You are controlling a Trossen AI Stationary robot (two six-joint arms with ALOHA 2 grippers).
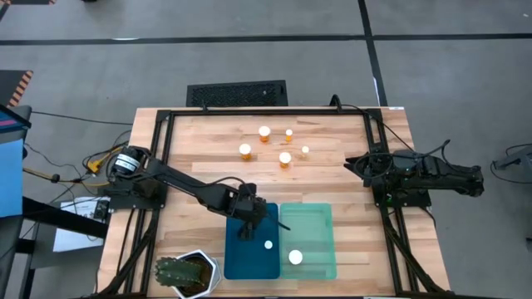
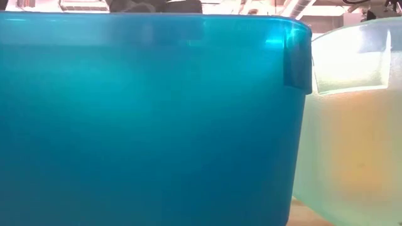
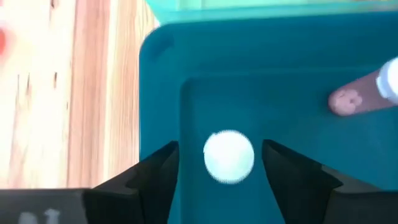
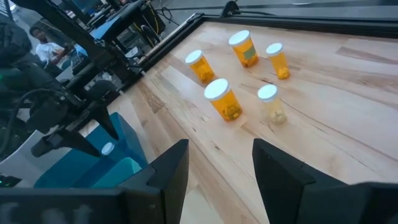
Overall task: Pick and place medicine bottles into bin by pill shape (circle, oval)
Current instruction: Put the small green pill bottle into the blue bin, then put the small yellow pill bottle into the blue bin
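Over blue tray (image 1: 252,249), left jaws (image 3: 219,163) open, bottle (image 3: 229,156) between

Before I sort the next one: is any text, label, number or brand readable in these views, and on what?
None readable.
Medicine bottles on the table: one shows a label patch, too blurred to read.
Left gripper is open over the blue tray; no print shows there or on the green tray.

4 orange vials and 1 clear vial w/ white caps (image 1: 264,131) stand clustered on far table centre. Dark blue tray (image 1: 237,257) holds 2 vials, 1 upright (image 3: 229,156), 1 lying (image 3: 364,94). Mint green tray (image 1: 320,218), touching blue tray's side, holds 1 vial (image 1: 295,257).
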